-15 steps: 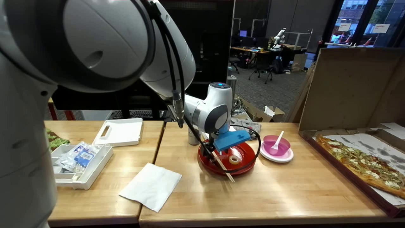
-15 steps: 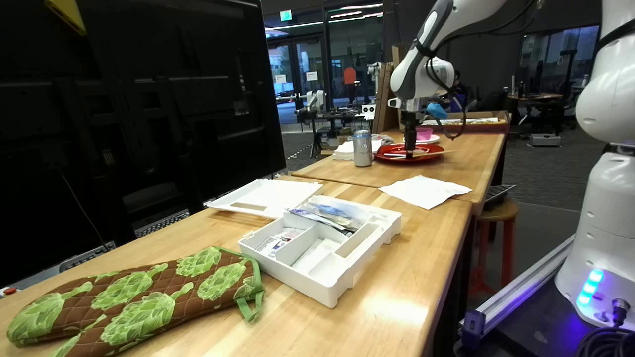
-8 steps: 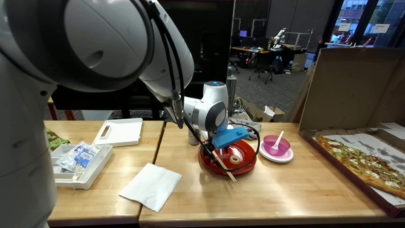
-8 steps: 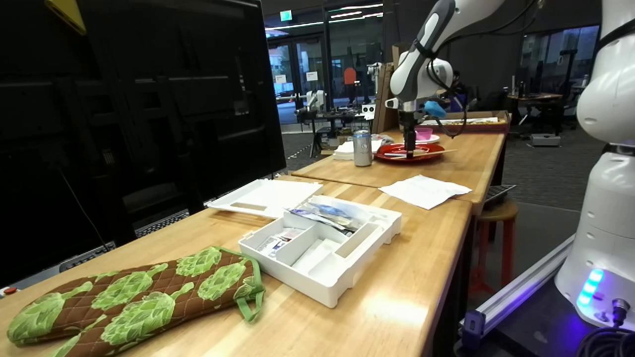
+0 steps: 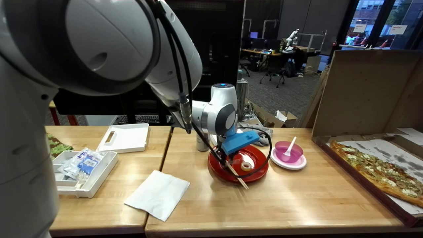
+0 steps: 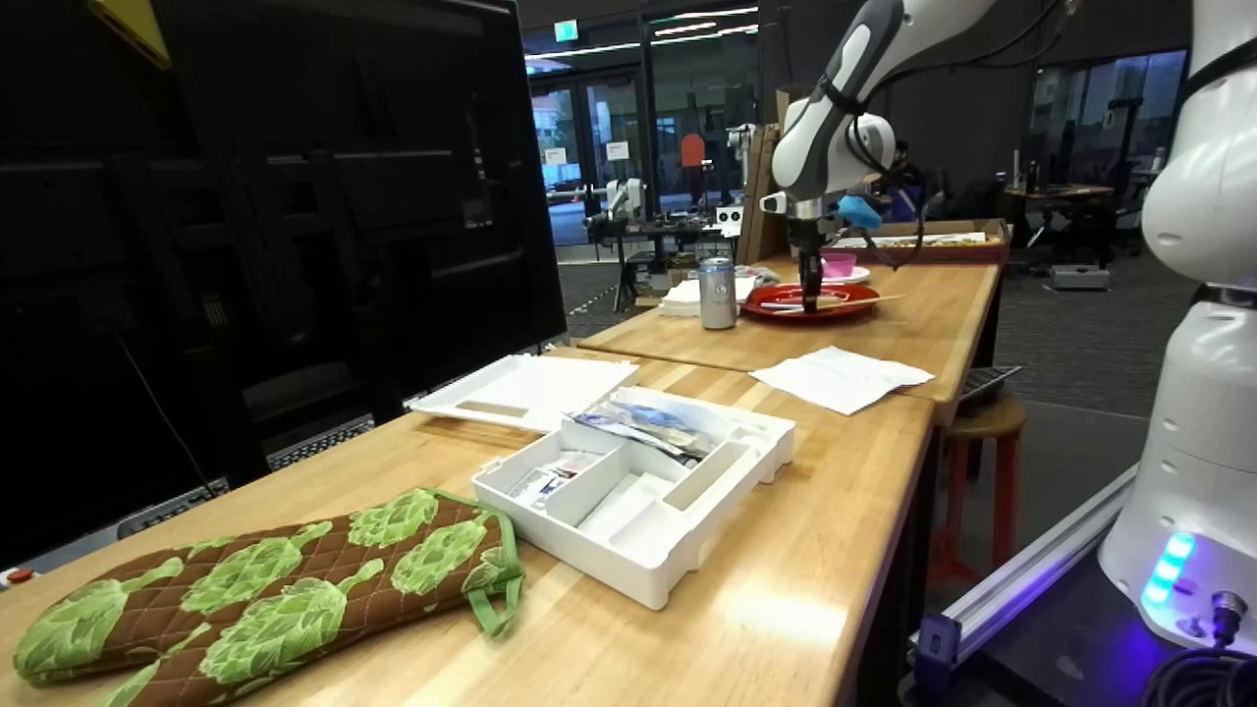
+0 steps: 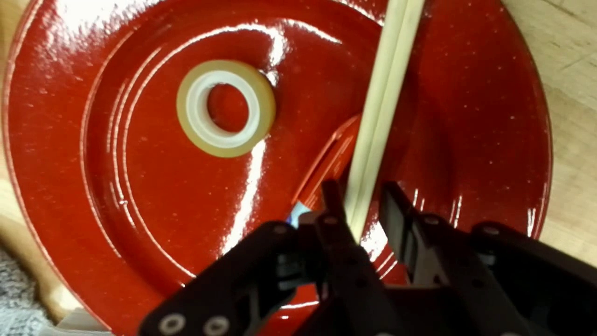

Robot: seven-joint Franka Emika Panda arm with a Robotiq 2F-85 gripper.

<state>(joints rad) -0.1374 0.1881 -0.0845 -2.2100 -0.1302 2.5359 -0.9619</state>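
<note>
Starting with the pale wooden chopsticks (image 7: 385, 93): lying aslant on the red plate (image 7: 494, 154), side by side, poking out past the rim in an exterior view. Straddled, apparently nearer one end, by the claw (image 7: 362, 189), with fingers parted a little wider than the pair; no grip to be seen, and no telling about light contact with a finger.

As for trouble: could catch only one stick, or roll the two apart, on closing off-centre over such thin wood. Could droop or swivel at the long end, from being held too near the other. Could also snag the translucent thing (image 7: 333, 158), reddish with a whitish-blue end, for lying just beside the chopsticks; too obscured to identify. Could shove the glossy plate by reaching too low, or knock the tape roll (image 7: 192, 112) by sweeping sideways. Farther out, could topple the silver can (image 6: 717, 295), upright just beside the plate on the table (image 5: 314, 198), through a wide swing.

On to writing: none legible on the tape roll. Too small to read on the can. Illegible too on the blue-labelled packet (image 5: 86, 164) in the white box (image 6: 589, 560), well apart from the plate. Reddish lettering on the paper signs (image 5: 398, 29) in the background, too blurred; likewise for the green sign (image 6: 566, 30) higher up. No brand to be made out anywhere.
</note>
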